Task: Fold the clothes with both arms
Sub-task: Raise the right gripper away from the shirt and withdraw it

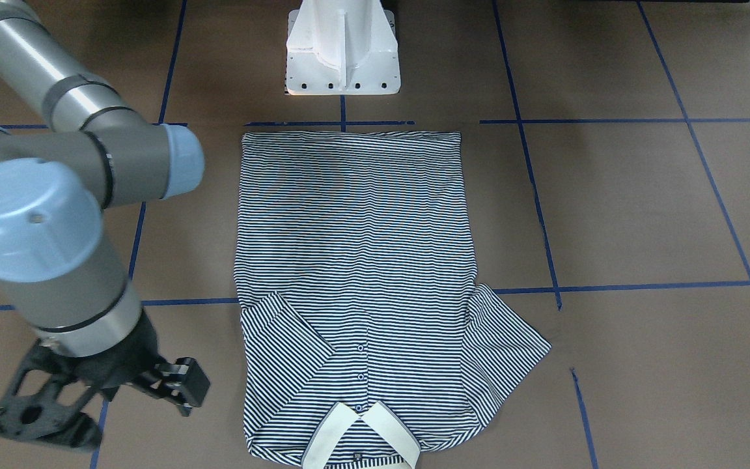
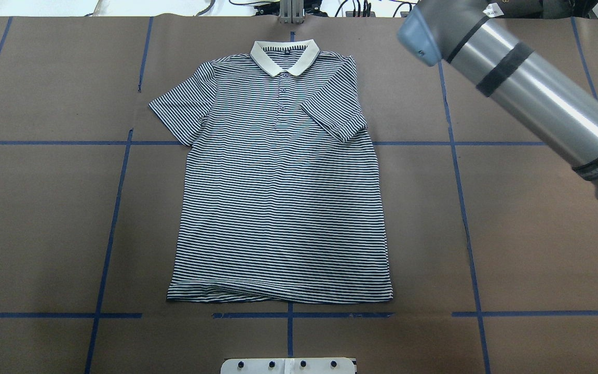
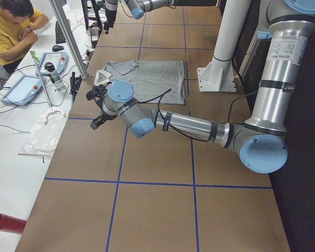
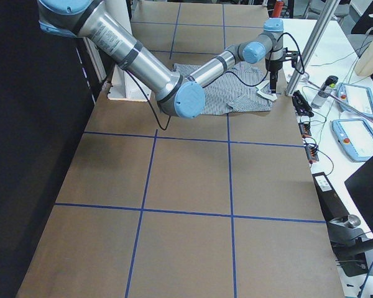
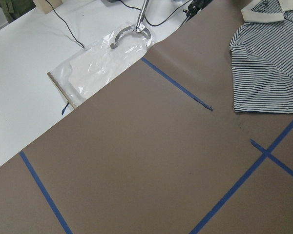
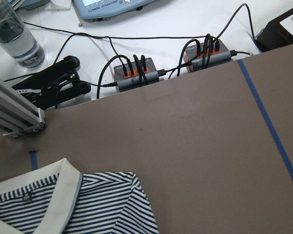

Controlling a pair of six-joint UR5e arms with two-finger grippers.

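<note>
The striped polo shirt (image 2: pixel 278 197) lies flat and face up on the brown table, its cream collar (image 2: pixel 284 54) on the side away from the robot. The sleeve (image 2: pixel 335 119) on the robot's right is folded in over the chest; the other sleeve (image 2: pixel 174 114) lies spread out. My right gripper (image 1: pixel 82 417) hangs open and empty beside the shirt's collar end, apart from the cloth; its wrist view shows the collar (image 6: pixel 53 195) below. My left gripper (image 3: pixel 97 107) hovers off the shirt's other side; I cannot tell whether it is open. Its wrist view shows the spread sleeve (image 5: pixel 268 63).
The white pedestal base (image 1: pixel 342 52) stands at the shirt's hem end. Beyond the table's far edge are power strips with cables (image 6: pixel 136 73), a water bottle (image 6: pixel 14 39), an aluminium post (image 6: pixel 14 117), a plastic bag (image 5: pixel 102 63) and a seated operator (image 3: pixel 10 31).
</note>
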